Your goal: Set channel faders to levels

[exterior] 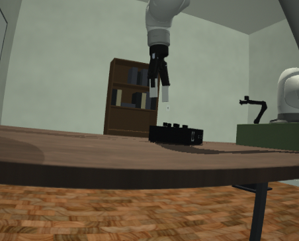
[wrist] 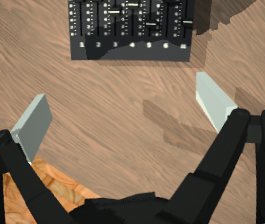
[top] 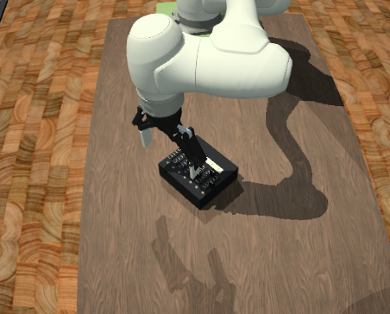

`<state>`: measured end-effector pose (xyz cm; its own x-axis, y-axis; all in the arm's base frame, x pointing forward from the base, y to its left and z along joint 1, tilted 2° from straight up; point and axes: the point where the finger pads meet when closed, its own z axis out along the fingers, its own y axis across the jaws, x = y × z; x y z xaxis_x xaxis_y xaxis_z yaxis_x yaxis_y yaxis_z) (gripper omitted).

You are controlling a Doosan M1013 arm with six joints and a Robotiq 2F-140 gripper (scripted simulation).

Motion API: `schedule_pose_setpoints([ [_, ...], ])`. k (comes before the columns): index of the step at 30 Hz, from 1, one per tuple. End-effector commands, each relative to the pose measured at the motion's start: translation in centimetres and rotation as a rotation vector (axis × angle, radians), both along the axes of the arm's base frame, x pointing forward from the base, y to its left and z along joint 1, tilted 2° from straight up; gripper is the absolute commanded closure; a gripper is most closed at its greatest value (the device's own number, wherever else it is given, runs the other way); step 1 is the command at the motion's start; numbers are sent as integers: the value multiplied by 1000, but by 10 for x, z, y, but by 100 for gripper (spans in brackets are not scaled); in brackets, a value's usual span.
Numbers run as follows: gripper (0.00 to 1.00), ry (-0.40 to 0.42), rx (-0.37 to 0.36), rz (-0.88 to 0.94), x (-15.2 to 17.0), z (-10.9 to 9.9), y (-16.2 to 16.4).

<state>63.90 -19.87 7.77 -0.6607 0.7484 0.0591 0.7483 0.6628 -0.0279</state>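
While the gripper (top: 170, 159) (exterior: 159, 96) (wrist: 121, 95) hangs above, fully open and holding nothing, the lighting desk (top: 179, 184) (exterior: 175, 135) (wrist: 132, 50) sits at twelve o'clock in the wrist view, black, with white numbers and pale cap lines. From the top, its numbered edge faces between seven and eight o'clock; its long axis runs from ten-thirty to four-thirty. The table (top: 115, 258) (exterior: 88, 178) (wrist: 117, 75) is of brown wood, the floor (top: 28, 150) (exterior: 121, 211) of orange blocks.

Top high, steep; exterior table-level; wrist close, downward
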Motion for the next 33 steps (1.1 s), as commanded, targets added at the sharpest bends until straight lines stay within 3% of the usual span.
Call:
schedule_pose_setpoints([
  [1,0,0,0,0,0,0,0],
  [29,0,-1,0,5,0,0,1],
  [31,0,-12,-2,92,-5,4,10],
  [33,0,-36,-9,297,-16,12,32],
])
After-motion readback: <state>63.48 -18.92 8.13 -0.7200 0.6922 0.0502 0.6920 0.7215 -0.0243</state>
